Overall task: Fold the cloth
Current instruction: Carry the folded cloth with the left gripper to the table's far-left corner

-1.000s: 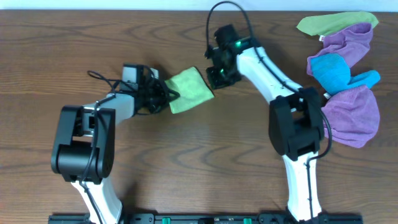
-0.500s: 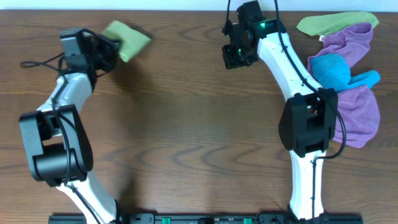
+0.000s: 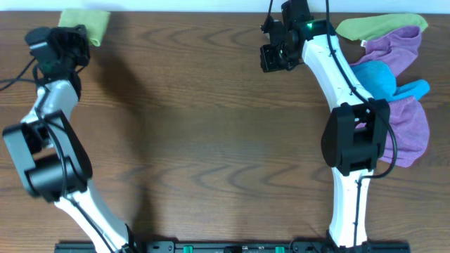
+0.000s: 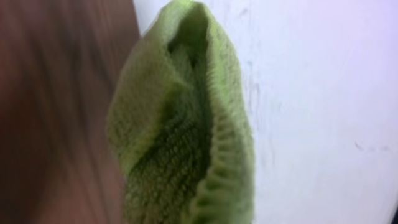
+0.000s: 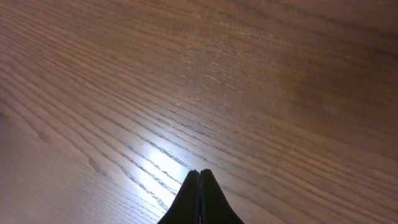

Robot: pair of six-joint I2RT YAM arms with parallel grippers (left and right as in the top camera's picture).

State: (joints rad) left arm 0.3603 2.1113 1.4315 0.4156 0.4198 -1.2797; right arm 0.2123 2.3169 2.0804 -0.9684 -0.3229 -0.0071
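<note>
A folded green cloth sits at the table's far left back edge, held by my left gripper. In the left wrist view the green cloth takes up the middle of the frame, hanging folded over itself, with the fingers hidden behind it. My right gripper is at the back centre-right, above bare table. In the right wrist view its black fingertips are pressed together with nothing between them.
A pile of cloths lies at the back right: light green, purple and blue. A white wall runs behind the table's back edge. The wooden table spans the view.
My left gripper has carried the green cloth from the table's middle to the far left back corner. My right gripper has drawn back and to the right, empty.
</note>
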